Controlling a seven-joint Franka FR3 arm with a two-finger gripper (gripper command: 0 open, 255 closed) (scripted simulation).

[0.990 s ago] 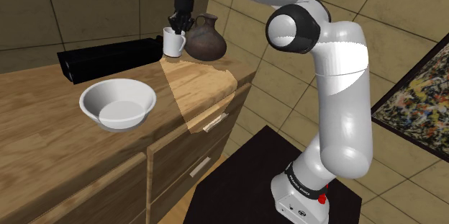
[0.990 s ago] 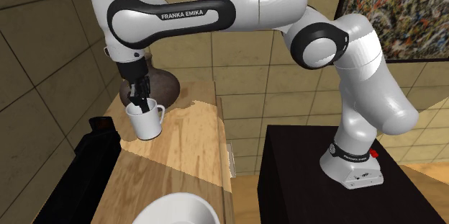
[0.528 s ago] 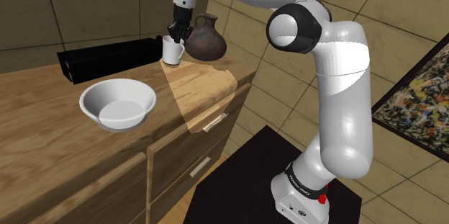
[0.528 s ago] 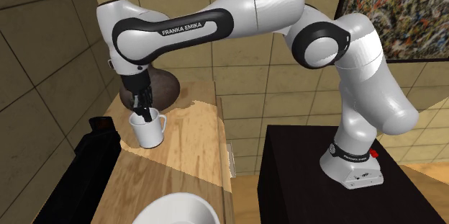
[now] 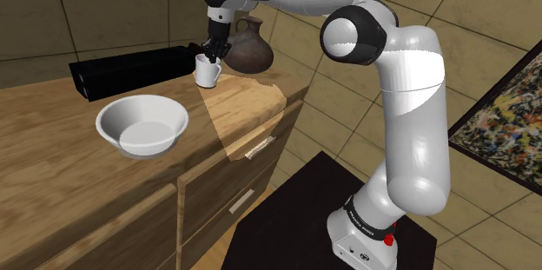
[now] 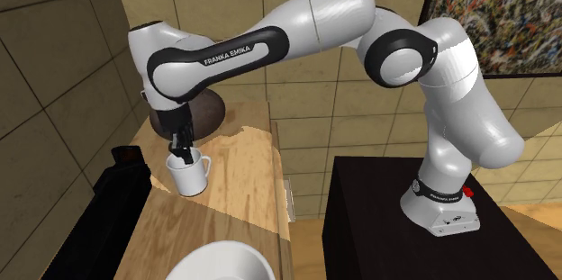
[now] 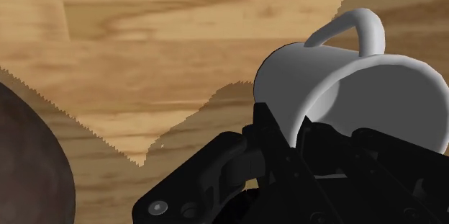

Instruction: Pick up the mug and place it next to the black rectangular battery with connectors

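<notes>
My gripper [image 5: 211,54] is shut on the rim of a white mug [image 5: 207,71], which hangs upright from it with the handle turned away from the battery. The mug [image 6: 189,176] is low over the wooden top, and I cannot tell whether its base touches the wood. A long black rectangular battery [image 5: 130,70] lies close beside the mug, on the shoulder view's left. In the wrist view the black fingers [image 7: 277,140] pinch the mug's wall [image 7: 360,100] at the rim. From the second exterior view the battery [image 6: 104,215] lies along the dresser's left edge.
A dark brown jug [image 5: 247,47] stands just behind the mug, near the back wall. A white bowl [image 5: 142,125] sits on the wooden dresser [image 5: 52,190] nearer the front. The dresser's edge and drawers [image 5: 234,173] drop off towards the black stand [image 5: 295,225].
The gripper has come down with the mug and edged towards the battery; the mug now hangs lower over the wood. The grip has not changed.
</notes>
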